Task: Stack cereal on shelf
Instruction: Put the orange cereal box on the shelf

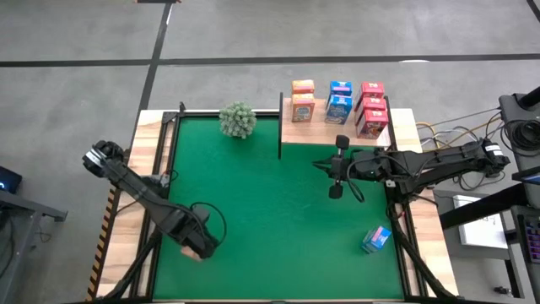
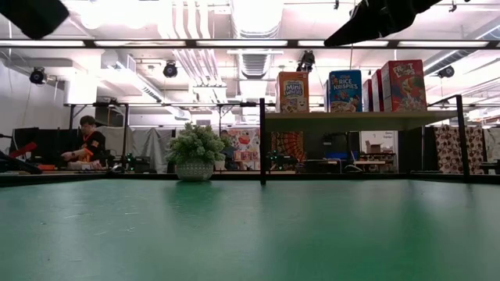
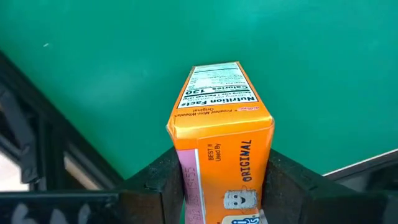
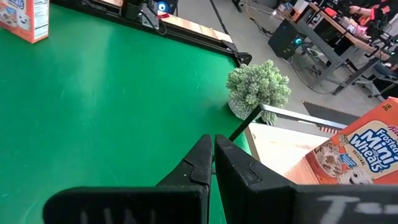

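Note:
My left gripper [image 1: 200, 242] is over the green mat's near left part, shut on an orange cereal box [image 3: 222, 130]. My right gripper [image 1: 319, 165] is shut and empty in front of the shelf, and its fingers [image 4: 213, 155] point toward the plant. The wooden shelf [image 1: 321, 128] stands at the far right on black posts. It carries two orange boxes [image 1: 302, 99], two blue boxes [image 1: 339, 100] and three red boxes [image 1: 372, 107]. One blue box [image 1: 376, 240] lies on the mat at the near right. My left gripper pinches the orange box between its two fingers [image 3: 166, 186], one on each of two opposite sides [image 3: 189, 180], at the end nearer the wrist. The box sticks out past the fingertips along them, nutrition panel [image 3: 214, 93] facing sideways. No part of it shows touching the mat.
A round green plant in a pot [image 1: 238, 119] stands at the mat's far edge, left of the shelf's black corner post [image 1: 280, 127]. The mat [image 1: 270, 211] is bare between the two arms. Cables lie beyond the table's right edge [image 1: 439, 131].

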